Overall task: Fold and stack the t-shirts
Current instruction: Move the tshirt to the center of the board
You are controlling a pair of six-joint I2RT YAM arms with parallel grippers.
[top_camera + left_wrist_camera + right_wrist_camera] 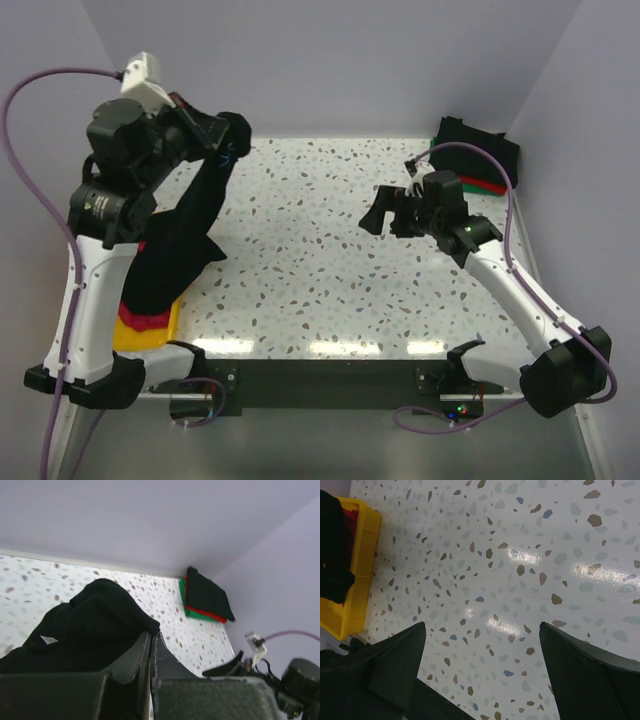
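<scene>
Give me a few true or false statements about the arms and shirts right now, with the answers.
1. The left gripper is shut on the black t-shirt. True.
2. The right gripper holds a red shirt. False: it is open and empty above the table.
3. A folded stack lies at the far right corner, black on top. True.
4. The yellow tray sits at the far right. False: it is at the near left, beneath the hanging black t-shirt.

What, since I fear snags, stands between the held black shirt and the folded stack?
The right gripper, jaws open, hovers between the black shirt and the folded stack; nothing else visible does.
</scene>
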